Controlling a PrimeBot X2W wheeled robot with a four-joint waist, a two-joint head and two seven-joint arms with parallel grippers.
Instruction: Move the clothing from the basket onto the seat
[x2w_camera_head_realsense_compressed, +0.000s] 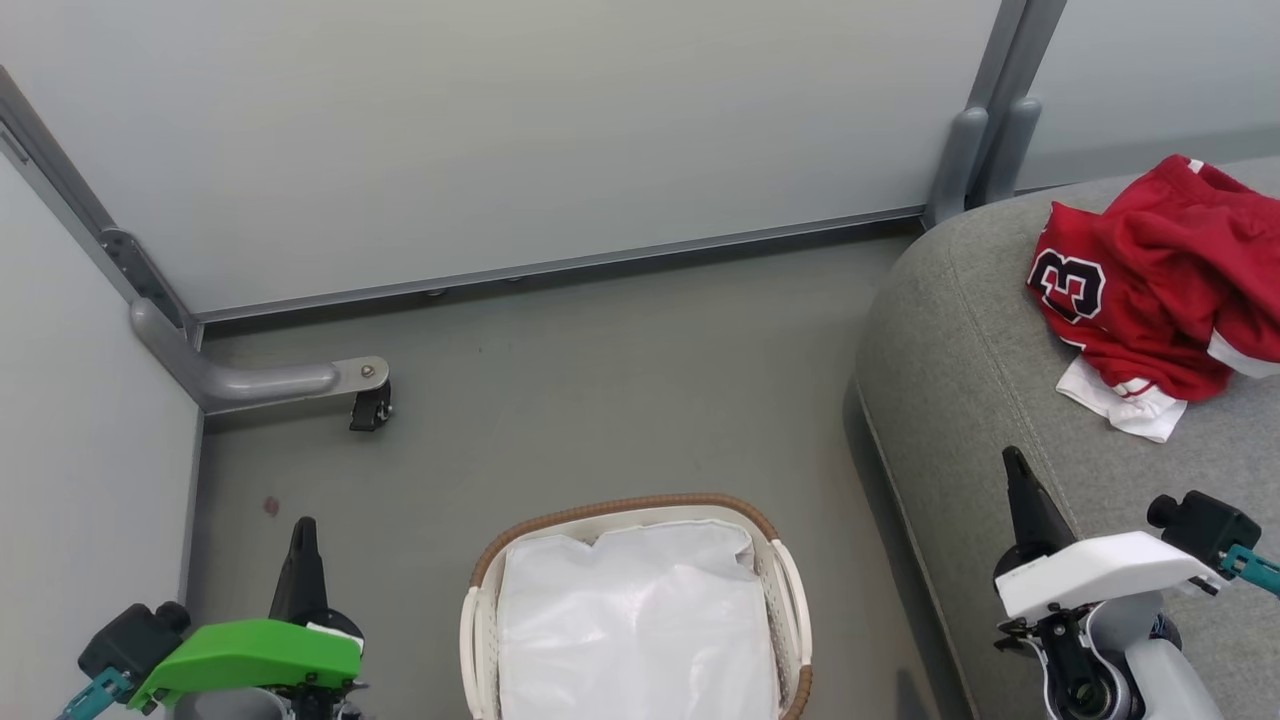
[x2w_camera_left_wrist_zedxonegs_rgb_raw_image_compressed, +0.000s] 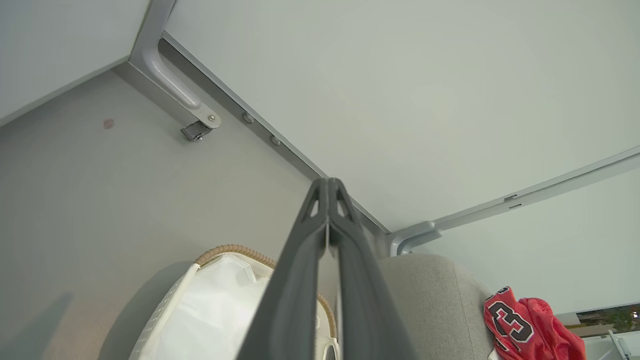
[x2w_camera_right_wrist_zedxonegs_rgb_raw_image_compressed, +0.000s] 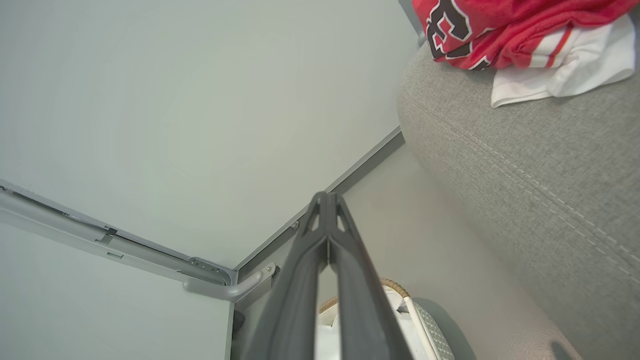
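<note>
- Bright red, white-trimmed sports clothing (x2w_camera_head_realsense_compressed: 1170, 270) lies heaped on the large grey fabric seat (x2w_camera_head_realsense_compressed: 980, 400), upper right.
- The oval white plastic basket (x2w_camera_head_realsense_compressed: 625, 503) with brown woven rim, bottom centre, holds a white cloth liner (x2w_camera_head_realsense_compressed: 640, 620).
- The left claw (x2w_camera_head_realsense_compressed: 303, 540), lower left, and right claw (x2w_camera_head_realsense_compressed: 1018, 480), lower right, are both closed, empty.

The grey floor (x2w_camera_head_realsense_compressed: 600, 400) bears the basket (x2w_camera_head_realsense_compressed: 625, 503); the seat (x2w_camera_head_realsense_compressed: 960, 400) carries the clothing (x2w_camera_head_realsense_compressed: 1150, 290).

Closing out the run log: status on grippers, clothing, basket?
Left gripper shut, empty; right gripper shut, empty. Clothing piled on seat. Basket holds just its white liner. Nothing in the way.
</note>
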